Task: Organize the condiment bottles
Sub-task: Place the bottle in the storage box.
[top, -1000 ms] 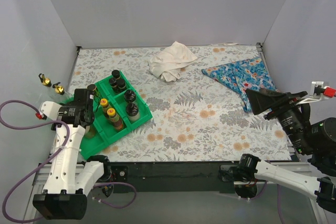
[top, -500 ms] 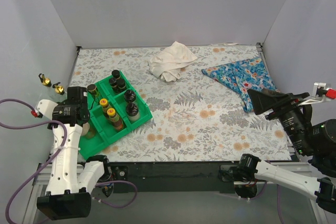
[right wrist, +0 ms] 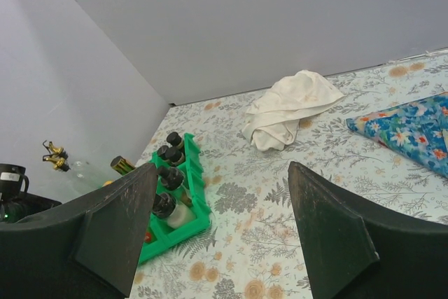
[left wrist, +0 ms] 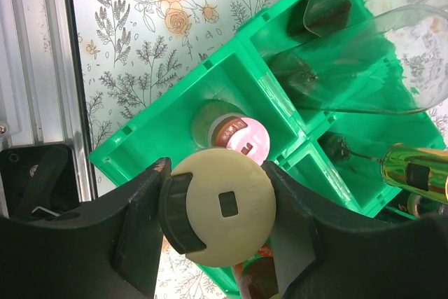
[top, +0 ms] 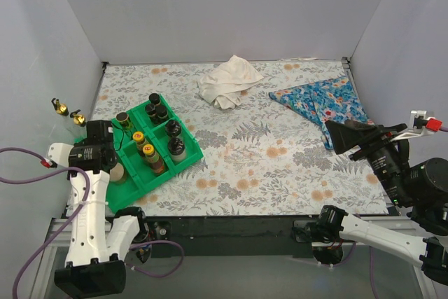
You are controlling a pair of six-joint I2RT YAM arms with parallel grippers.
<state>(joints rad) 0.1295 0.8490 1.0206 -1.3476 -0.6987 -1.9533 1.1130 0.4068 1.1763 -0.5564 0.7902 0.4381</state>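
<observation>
A cream-lidded jar sits clamped between the fingers of the left gripper, held above the near-left end of the green tray. A pink-capped jar stands in the compartment directly beneath it. The tray lies aslant by the tabletop's left edge. Its other compartments hold black-capped bottles on the far side and yellow-capped bottles in the middle. A crumpled white cloth lies near the far edge, and a blue floral cloth lies toward the far-right corner. The right gripper hangs above the right edge, its jaws spread wide with nothing between them.
</observation>
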